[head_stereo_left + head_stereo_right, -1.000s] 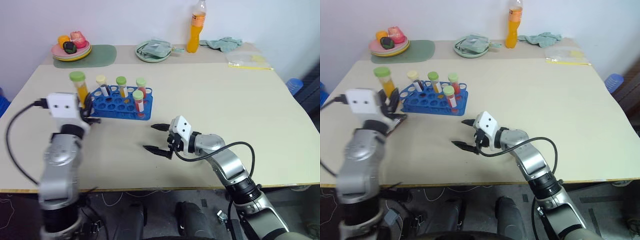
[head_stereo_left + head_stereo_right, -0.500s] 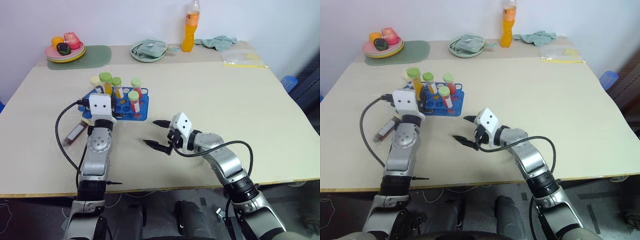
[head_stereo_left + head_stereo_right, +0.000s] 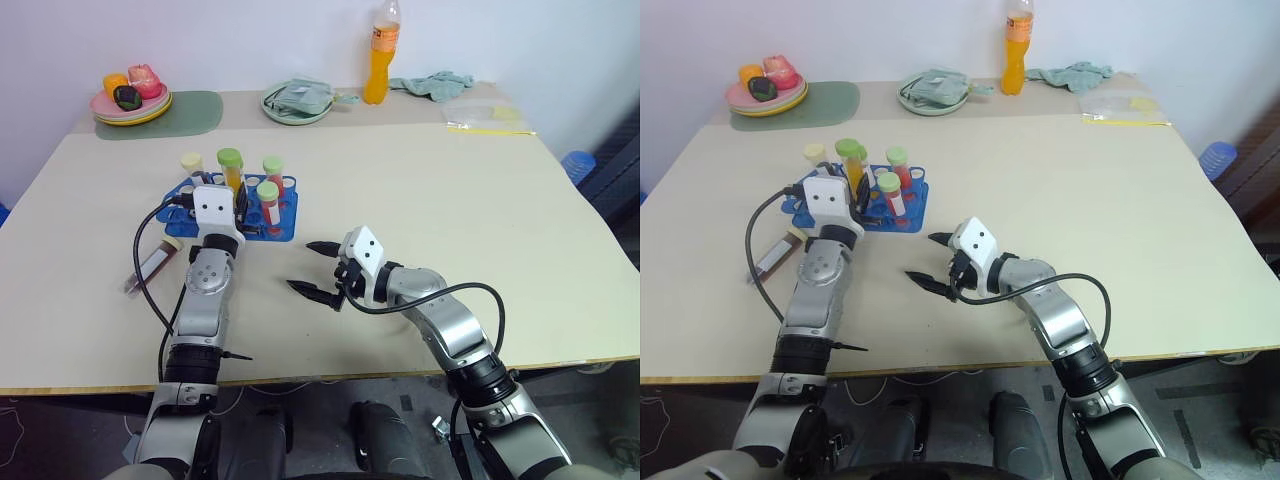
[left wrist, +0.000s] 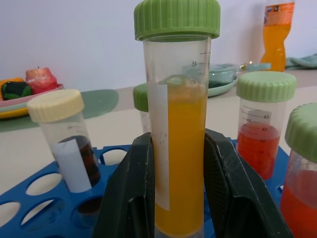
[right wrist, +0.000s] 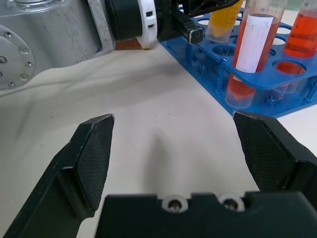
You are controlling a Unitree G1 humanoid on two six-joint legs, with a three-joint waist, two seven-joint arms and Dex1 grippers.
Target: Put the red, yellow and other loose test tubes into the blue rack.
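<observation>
The left gripper [image 4: 176, 198] pinches an orange-filled test tube [image 4: 179, 148] with a green cap between its two black fingers [image 4: 129, 198]; the tube stands upright and its lower end is over the blue rack [image 3: 268, 222], at the near side of the rack. I cannot tell if the tube end is already inside a hole.

The right gripper [image 3: 313, 267] has its fingers spread wide and holds nothing. It hovers just above the table [image 3: 450, 210], near the front right corner of the blue rack, and it points toward the rack.

The blue rack lies flat on the table in front of the left gripper. In the rack stand a tube with a cream cap and dark liquid [image 4: 67, 134] at the rack's left side, and red-filled tubes with green caps [image 4: 262, 124] at its right side; one of them [image 3: 268, 203] is at the rack's front right. One more green cap [image 4: 141, 96] shows behind the held tube.

A loose tube with dark brown content [image 3: 152, 265] lies flat on the table, to the left of the rack and a little nearer to the robot.

Far behind the rack, at the back edge of the table, are a plate with fruit [image 3: 130, 100] on a green mat [image 3: 195, 110], a bowl with a cloth [image 3: 297, 100], an orange drink bottle [image 3: 379, 55] and a teal cloth [image 3: 435, 85].
</observation>
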